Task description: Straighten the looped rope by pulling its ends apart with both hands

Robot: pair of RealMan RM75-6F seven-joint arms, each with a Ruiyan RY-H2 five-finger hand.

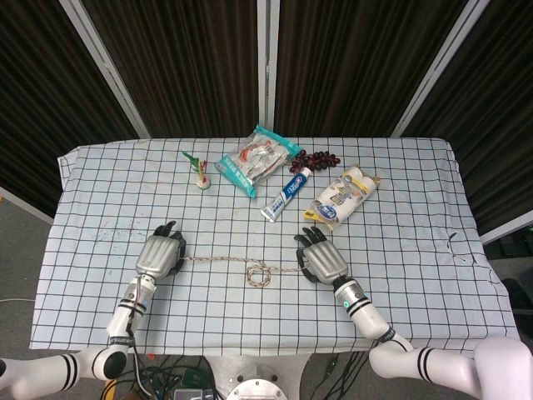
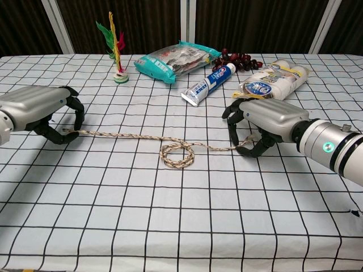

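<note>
A tan braided rope (image 2: 125, 136) lies across the checked tablecloth, with a small loop (image 2: 177, 154) near its middle; the head view shows that loop (image 1: 259, 274) too. My left hand (image 2: 39, 107) (image 1: 161, 254) sits at the rope's left end, fingers curled down and pinching the end between thumb and fingers. At the right end, my right hand (image 2: 264, 122) (image 1: 323, 260) has its fingers curled around the rope. The very tip shows between the thumb and fingers. The stretch between the hands runs nearly straight apart from the loop.
Along the far side stand a feather shuttlecock (image 2: 116, 51), a teal snack bag (image 2: 176, 59), a toothpaste tube (image 2: 210, 84), dark grapes (image 2: 238, 58) and a pack of white rolls (image 2: 275, 79). The toothpaste and rolls lie close behind my right hand.
</note>
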